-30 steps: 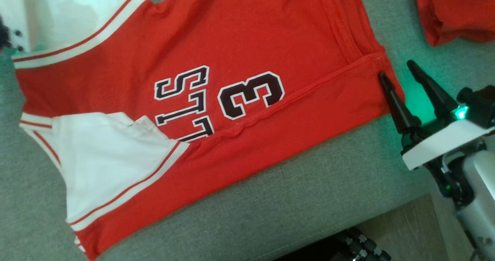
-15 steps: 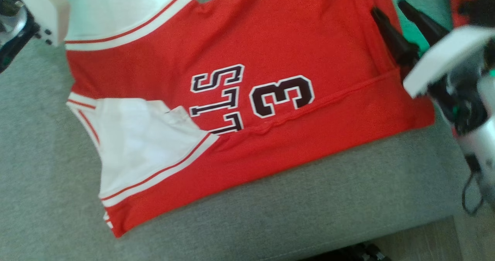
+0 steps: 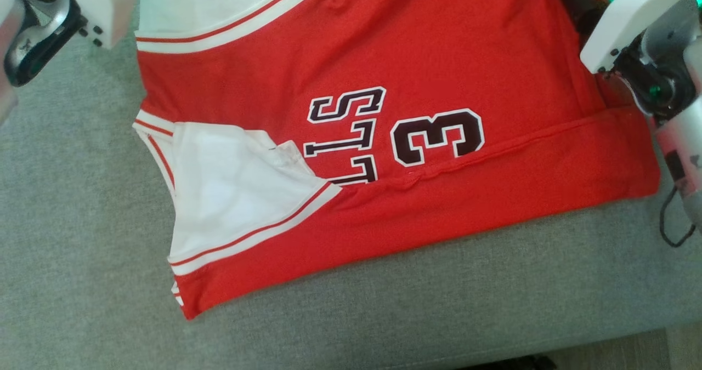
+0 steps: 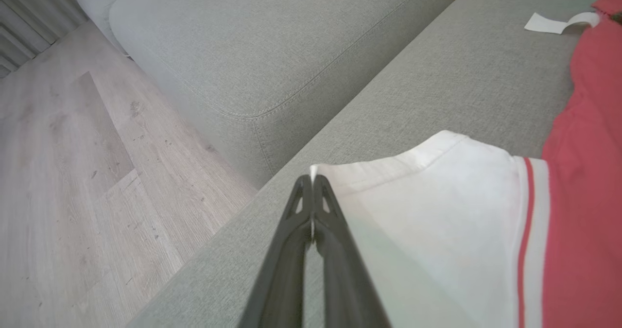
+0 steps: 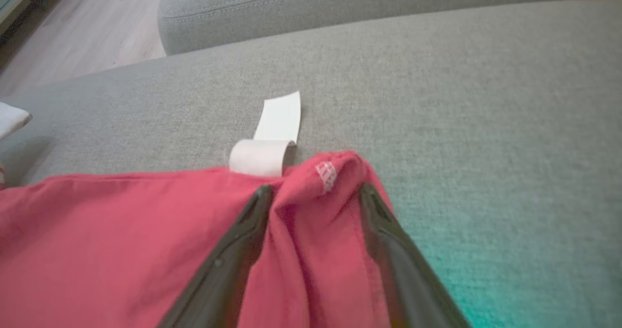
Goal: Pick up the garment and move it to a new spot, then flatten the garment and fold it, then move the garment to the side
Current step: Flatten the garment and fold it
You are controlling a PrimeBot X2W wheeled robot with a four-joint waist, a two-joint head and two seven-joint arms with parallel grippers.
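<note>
Now the right hand (image 5: 316, 188) had climbed to the far hem corner of the red jersey (image 3: 439, 57), fingers apart astride a bunched fold; the left hand (image 4: 311, 180) stayed clamped on its white sleeve edge, cloth flat on the grey sofa (image 3: 384, 315).

A home living room, with a grey fabric sofa (image 4: 272, 65) on a pale wood-plank floor (image 4: 73, 172).

Grey fabric sofa seat (image 3: 384, 326); second grey cushion (image 4: 272, 51) beside; pale wood-plank floor (image 4: 73, 172).
</note>
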